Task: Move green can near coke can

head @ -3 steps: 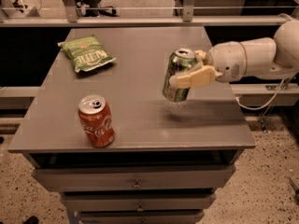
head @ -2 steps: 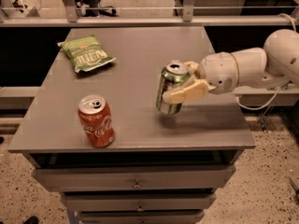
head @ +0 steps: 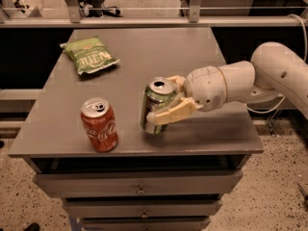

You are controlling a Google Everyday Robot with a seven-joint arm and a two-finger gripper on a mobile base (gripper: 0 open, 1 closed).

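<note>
Camera view, the only view.

Cans: two.
- One green can (head: 157, 106), silver top with an open mouth, dark and pale markings on its side. It stands right of centre on the table, toward the front edge, leaning a little. Its base is at the tabletop or just above it; which cannot be told.
- One coke can (head: 99, 125), red with white script and a silver top, upright near the front left part of the table. It is left of the green can and slightly nearer the front edge. The two are near each other but apart, with bare tabletop between them.

Bags: one.
- One chip bag (head: 90, 57), green and flat, lying at the rear left of the table, well apart from both cans.

Gripper: one.
- One gripper (head: 160, 100), cream-coloured, reaching in from the right at can height. Its two fingers (head: 171, 113) are closed around the green can, one across the front of the can's side and one behind near the top. It holds nothing else.

Arm: one.
- One arm (head: 240, 81), white and rounded, coming in from the right edge over the table's right side. One pale cable (head: 267, 106) hangs below it.

Furniture: one.
- One table (head: 144, 44), a grey flat-topped cabinet. Three drawers (head: 96, 183) show stacked at the front, and two knobs (head: 140, 192) are visible.

Surroundings.
- One metal rail (head: 144, 21) runs behind the table. A speckled floor (head: 274, 191) lies below on the right.
</note>
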